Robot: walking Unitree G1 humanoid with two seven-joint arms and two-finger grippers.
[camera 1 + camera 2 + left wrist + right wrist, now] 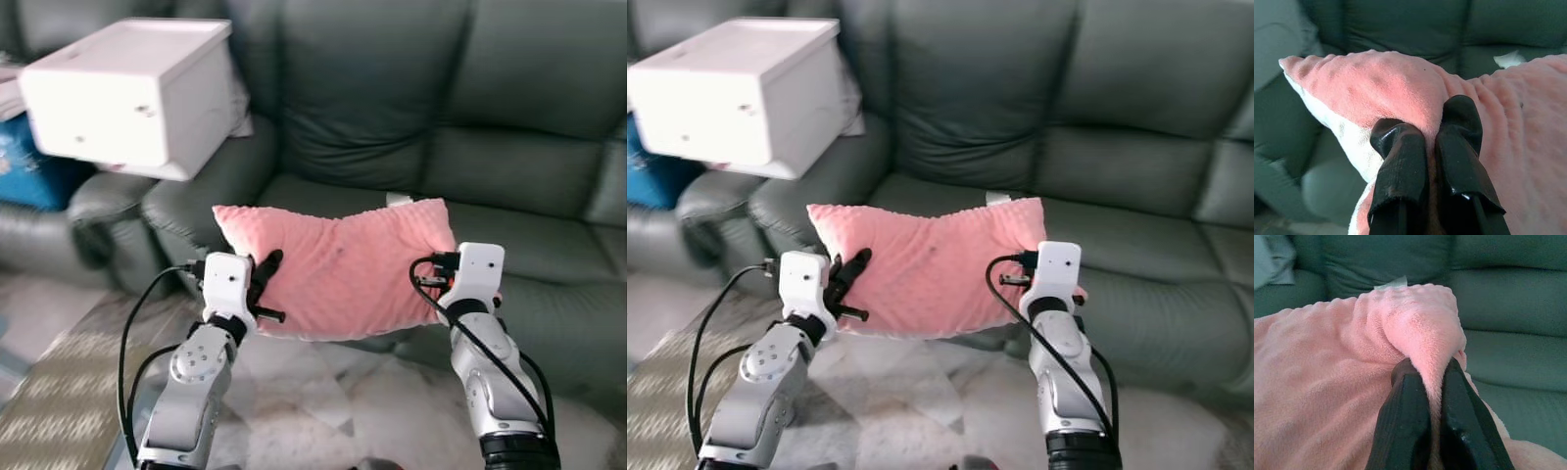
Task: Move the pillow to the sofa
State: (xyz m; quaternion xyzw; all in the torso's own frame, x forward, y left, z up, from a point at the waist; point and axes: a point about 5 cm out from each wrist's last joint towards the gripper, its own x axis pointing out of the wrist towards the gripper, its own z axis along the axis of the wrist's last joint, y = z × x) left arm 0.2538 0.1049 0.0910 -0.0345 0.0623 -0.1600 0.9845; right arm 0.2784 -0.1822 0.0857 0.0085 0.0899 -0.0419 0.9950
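Observation:
A pink fluffy pillow (343,264) hangs in the air in front of the dark green leather sofa (411,127), held level between both arms. My left gripper (263,286) is shut on the pillow's left edge; its black fingers (1405,161) pinch a fold of the pink fabric. On the other side my right gripper (1432,382) is shut on the pillow's right edge, a ridge of fabric squeezed between its fingers (1405,416). The sofa seat (549,245) lies just behind and below the pillow.
A white box (127,93) rests on the sofa's left armrest, with a blue object (29,162) beside it. A small white scrap (1507,58) lies on the seat cushion. Below are a pale marble floor (323,392) and a patterned rug (59,392) at left.

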